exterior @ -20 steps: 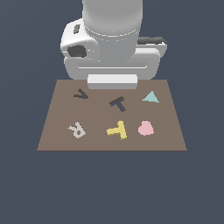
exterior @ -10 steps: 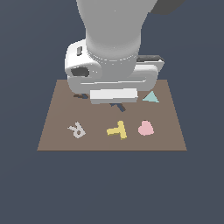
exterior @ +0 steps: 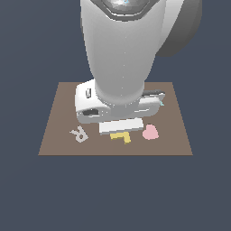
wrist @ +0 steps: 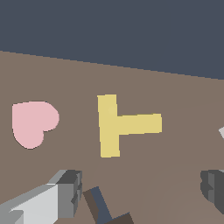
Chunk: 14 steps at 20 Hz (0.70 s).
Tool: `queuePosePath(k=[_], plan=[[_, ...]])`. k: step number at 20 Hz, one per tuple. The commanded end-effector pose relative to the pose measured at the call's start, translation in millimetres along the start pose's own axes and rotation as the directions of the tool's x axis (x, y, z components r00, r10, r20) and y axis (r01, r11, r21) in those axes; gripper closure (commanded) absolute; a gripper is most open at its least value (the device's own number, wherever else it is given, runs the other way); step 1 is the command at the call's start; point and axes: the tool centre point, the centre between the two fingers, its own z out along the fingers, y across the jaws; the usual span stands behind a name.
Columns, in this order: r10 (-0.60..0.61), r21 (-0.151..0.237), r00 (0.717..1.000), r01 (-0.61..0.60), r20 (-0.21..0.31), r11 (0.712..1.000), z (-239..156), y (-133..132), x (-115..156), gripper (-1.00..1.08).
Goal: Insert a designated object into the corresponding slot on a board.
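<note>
The only legible characters are two letter-shaped blocks: grey R and yellow T.

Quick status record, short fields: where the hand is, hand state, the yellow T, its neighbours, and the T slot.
hand: low over the board, above the yellow T
hand state: fingers spread, nothing between them
yellow T: flat on the board, not gripped
neighbours: pink heart to one side, grey R to the other, both apart from it
T slot: hidden behind the arm in the exterior view
</note>
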Motion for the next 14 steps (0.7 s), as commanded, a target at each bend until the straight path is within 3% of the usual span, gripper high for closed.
queuePosePath(k=[1, 14], plan=[[-0.019, -0.001, 1.000, 0.019, -0.006, 1.000, 10.3, -0.4, 10.9, -0.92], [-0.057, -0.002, 0.998, 0.057, -0.015, 0.998, 30.7, -2.1, 34.1, -0.92]])
